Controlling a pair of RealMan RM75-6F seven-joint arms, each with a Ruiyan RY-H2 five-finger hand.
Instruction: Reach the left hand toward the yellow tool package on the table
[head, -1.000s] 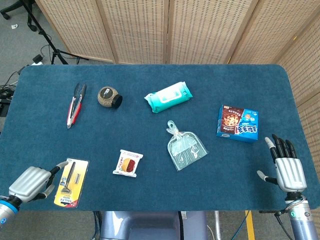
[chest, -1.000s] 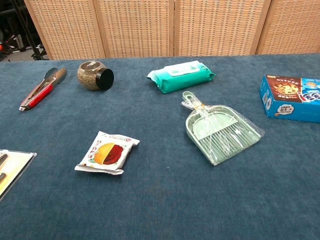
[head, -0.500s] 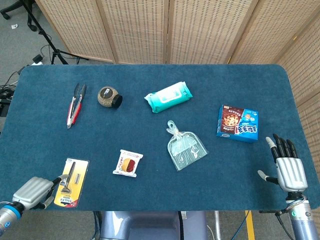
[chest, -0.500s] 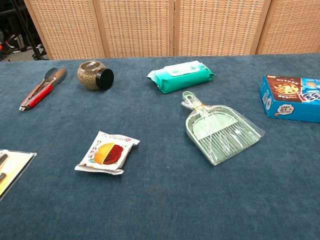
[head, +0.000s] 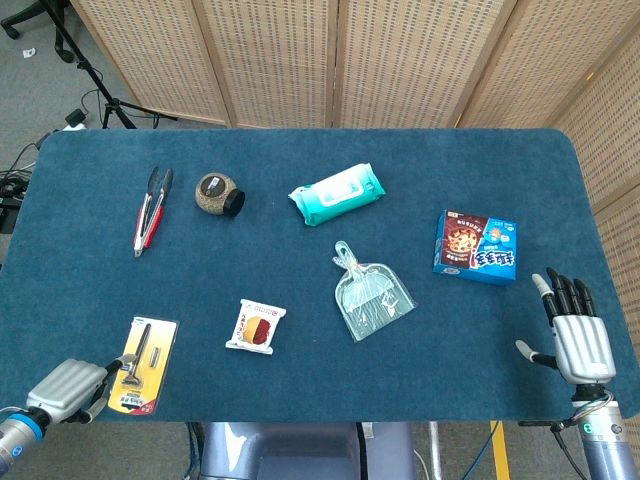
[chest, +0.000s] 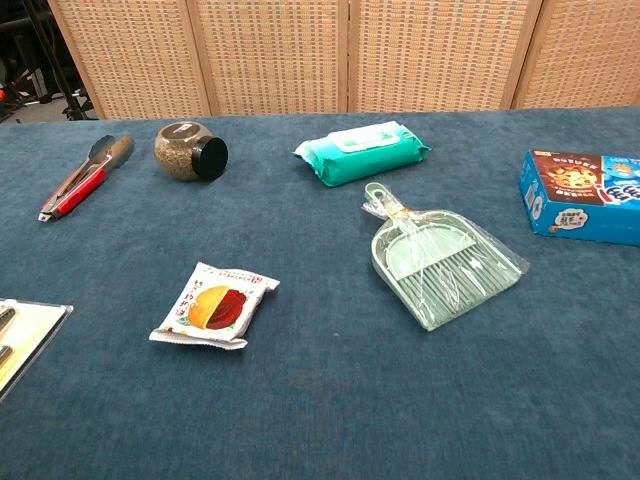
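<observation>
While your left robot hand (head: 68, 390) sits at the near left corner of the surface (head: 300, 300), its fingers are curled in and hold nothing; the fingertips lie just beside the near end of the yellow package (head: 142, 364), and contact cannot be told from the head view. The package lies flat, extending away from that hand, with a dark tool under clear film. In the chest view only the package's corner (chest: 25, 335) shows at the left edge, and neither hand appears.

Your right robot hand (head: 575, 335) hovers at the near right edge, fingers spread and straight, empty.

Beyond the right hand: blue box (head: 476, 247). Between the two hands: snack pack (head: 256, 327) and green dustpan (head: 371, 294). Far beyond the left hand: tongs (head: 150, 208), jar (head: 218, 193), wipes (head: 337, 193).
</observation>
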